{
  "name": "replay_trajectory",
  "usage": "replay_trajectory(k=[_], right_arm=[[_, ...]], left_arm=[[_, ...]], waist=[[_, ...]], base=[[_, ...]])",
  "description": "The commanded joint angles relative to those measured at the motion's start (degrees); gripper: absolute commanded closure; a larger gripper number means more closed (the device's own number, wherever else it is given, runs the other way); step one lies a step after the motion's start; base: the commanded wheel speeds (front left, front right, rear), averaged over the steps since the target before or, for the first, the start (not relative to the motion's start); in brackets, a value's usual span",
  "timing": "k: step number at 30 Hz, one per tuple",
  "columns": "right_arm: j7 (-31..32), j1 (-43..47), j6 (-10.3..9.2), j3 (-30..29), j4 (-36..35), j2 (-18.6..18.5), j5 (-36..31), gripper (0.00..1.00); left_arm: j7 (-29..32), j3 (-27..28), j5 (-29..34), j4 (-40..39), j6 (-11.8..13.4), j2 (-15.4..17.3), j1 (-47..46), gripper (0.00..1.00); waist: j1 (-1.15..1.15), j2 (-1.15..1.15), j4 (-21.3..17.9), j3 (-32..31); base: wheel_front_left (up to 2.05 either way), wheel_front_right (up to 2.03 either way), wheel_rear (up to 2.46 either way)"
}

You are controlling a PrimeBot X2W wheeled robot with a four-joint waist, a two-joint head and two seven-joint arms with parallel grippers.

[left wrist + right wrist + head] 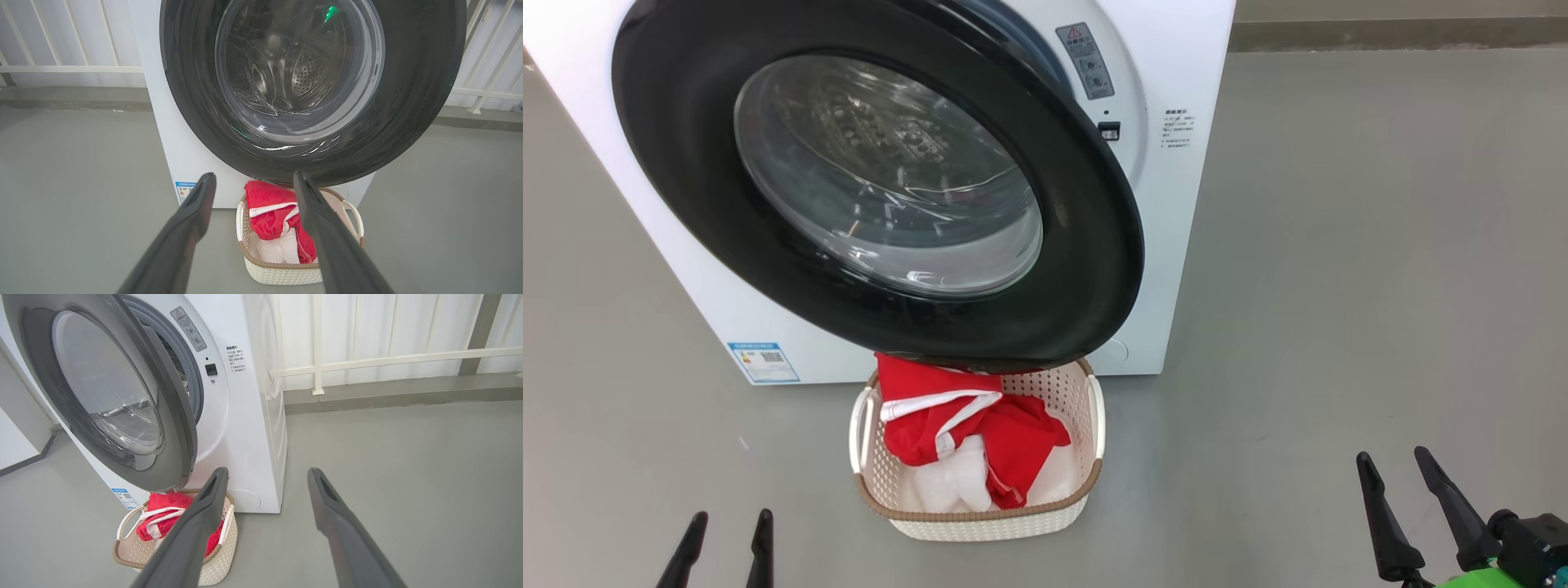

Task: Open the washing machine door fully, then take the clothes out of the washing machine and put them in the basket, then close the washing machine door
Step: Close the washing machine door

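Observation:
The washing machine door stands partly ajar, its black rim and glass bowl swung out over the basket. Behind it rises the white washing machine, with a strip of grey gasket showing past the door's edge. On the floor in front sits the cream basket holding the red and white clothes. My left gripper is open at the lower left, well short of the door. At the lower right my right gripper is open too, away from the machine. Both hold nothing.
Grey floor spreads to the right of the machine. A white railing and a low kerb run behind it. A blue label marks the machine's lower front.

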Motion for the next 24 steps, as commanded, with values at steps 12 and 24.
replay_trajectory(k=[12, 24], right_arm=[[-0.4, -1.9, 0.36, 1.3, -1.4, -0.7, 0.2, 0.0], [-0.4, -11.2, 0.36, 5.0, -1.4, 1.3, 0.9, 1.0]], left_arm=[[-0.7, 0.1, 1.3, -1.8, -0.3, 0.3, -1.8, 0.0], [-0.7, -3.1, 1.0, -2.6, -0.3, -0.7, -3.8, 0.0]], waist=[[0.0, 0.0, 2.2, 0.5], [0.0, 0.0, 7.2, 2.8]], base=[[0.0, 0.0, 0.0], [0.0, 0.0, 0.0]])
